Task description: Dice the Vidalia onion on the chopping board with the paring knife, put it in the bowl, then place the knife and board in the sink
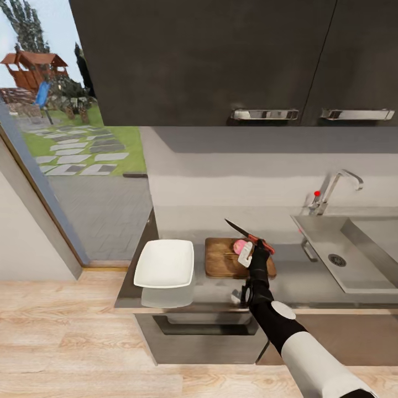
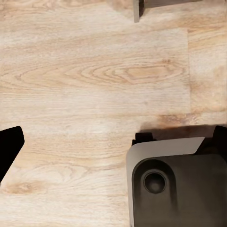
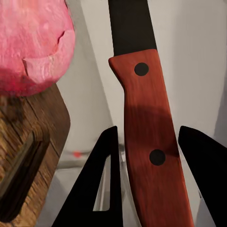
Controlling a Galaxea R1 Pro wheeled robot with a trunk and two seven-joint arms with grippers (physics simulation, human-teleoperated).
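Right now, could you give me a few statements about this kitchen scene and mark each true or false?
1. The Vidalia onion lies whole on the chopping board. True.
2. The bowl holds diced onion. False: it is empty.
3. The paring knife has a red handle lying between the jaws of the right gripper. True.
4. The bowl sits inside the sink. False: it rests on the countertop, on the board's far side from the sink.
5. The chopping board is in the sink. False: it lies on the countertop beside the bowl.
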